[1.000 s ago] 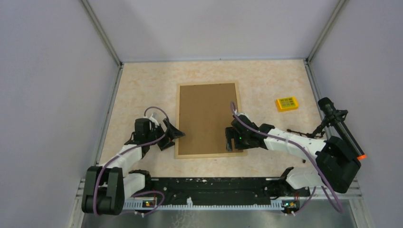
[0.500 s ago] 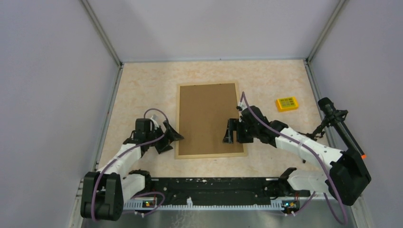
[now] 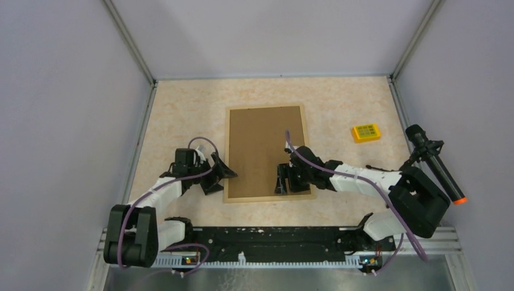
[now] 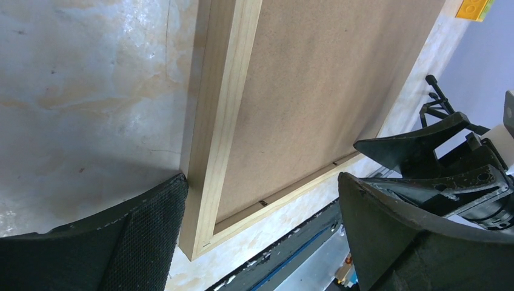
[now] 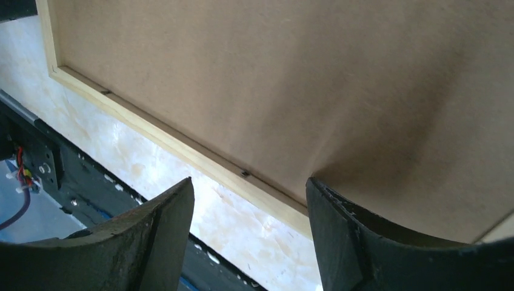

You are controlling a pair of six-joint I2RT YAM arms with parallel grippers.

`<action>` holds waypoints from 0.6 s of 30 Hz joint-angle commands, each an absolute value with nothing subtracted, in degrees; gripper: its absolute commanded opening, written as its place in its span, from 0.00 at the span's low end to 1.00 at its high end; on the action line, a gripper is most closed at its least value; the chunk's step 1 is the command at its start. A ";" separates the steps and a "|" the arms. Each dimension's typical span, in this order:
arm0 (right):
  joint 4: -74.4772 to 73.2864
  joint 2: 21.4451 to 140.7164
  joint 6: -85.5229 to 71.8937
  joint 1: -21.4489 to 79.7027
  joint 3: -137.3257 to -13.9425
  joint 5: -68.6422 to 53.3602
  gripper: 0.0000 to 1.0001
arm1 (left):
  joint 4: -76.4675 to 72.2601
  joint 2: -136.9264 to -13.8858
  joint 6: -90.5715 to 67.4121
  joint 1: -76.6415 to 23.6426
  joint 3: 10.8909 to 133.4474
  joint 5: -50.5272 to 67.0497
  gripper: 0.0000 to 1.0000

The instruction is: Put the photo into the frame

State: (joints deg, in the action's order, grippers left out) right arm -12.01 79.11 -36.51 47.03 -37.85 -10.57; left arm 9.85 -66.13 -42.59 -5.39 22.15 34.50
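Sliding inward from the right rail, the right gripper [image 3: 283,180] now hangs over the brown board near its near edge, fingers parted and empty. The left gripper [image 3: 223,179] stays spread wide at the near left corner of the frame [image 3: 260,139], which lies back-up mid-table.

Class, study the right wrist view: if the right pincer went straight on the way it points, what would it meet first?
Probably the frame's brown board, just inside its near rail. The open right pincer has nothing else ahead; depth is unclear, so it might strike the rail instead.
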 commanded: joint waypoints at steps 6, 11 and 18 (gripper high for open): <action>-19.09 76.52 -35.74 48.93 -42.06 -2.19 0.72 | 13.39 -66.39 -40.94 -6.06 20.34 28.73 0.99; -25.10 70.63 -33.70 43.58 -42.33 -2.50 0.76 | 13.36 -66.60 -40.48 -6.06 20.74 28.65 0.99; -24.03 73.02 -28.63 31.42 -47.10 -6.23 0.86 | 11.90 -65.18 -37.92 -6.06 23.89 29.98 0.99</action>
State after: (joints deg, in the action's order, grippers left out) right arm -25.61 71.48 -32.47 37.39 -42.65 -3.81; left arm 10.37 -65.73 -41.98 -5.78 22.52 34.06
